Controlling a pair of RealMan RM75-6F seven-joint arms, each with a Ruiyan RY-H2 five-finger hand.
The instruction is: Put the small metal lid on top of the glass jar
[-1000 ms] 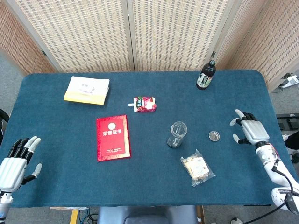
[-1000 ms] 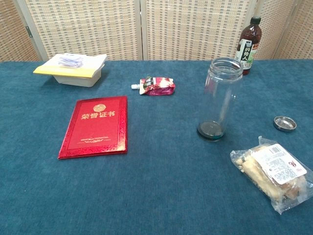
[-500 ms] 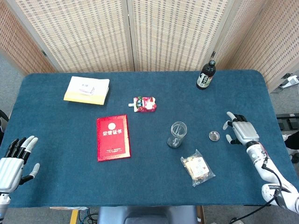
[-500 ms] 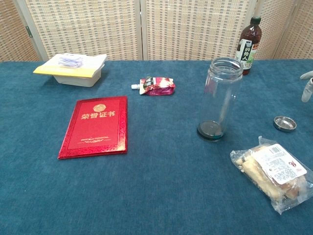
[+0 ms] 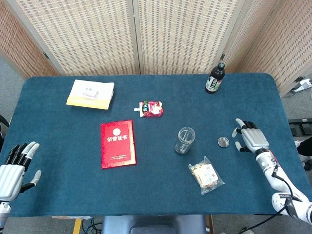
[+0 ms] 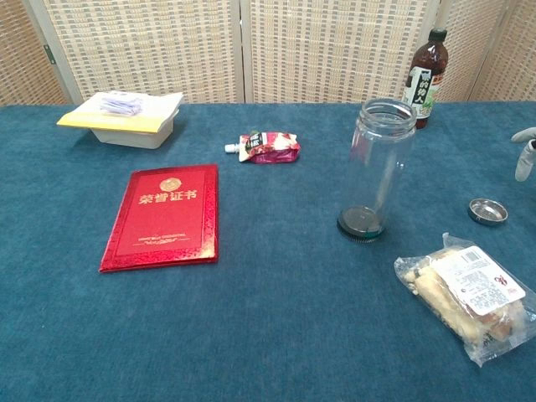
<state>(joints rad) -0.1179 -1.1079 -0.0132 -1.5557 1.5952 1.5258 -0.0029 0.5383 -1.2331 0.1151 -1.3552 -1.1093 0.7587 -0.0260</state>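
A clear glass jar (image 5: 185,140) (image 6: 378,170) stands upright and open-topped right of the table's middle. The small round metal lid (image 5: 223,142) (image 6: 488,211) lies flat on the cloth to the jar's right. My right hand (image 5: 250,138) hovers just right of the lid, fingers spread, holding nothing; only its fingertips (image 6: 525,155) show at the chest view's right edge. My left hand (image 5: 14,167) hangs open over the table's front left corner, far from both.
A bagged snack (image 5: 206,175) lies in front of the lid. A dark bottle (image 5: 214,79) stands at the back right. A red booklet (image 5: 117,143), a red pouch (image 5: 151,108) and a yellow-and-white box (image 5: 90,93) occupy the left half.
My right hand has moved left toward the lid, mostly in the first half second. The left hand has barely moved. Jar and lid have not moved.
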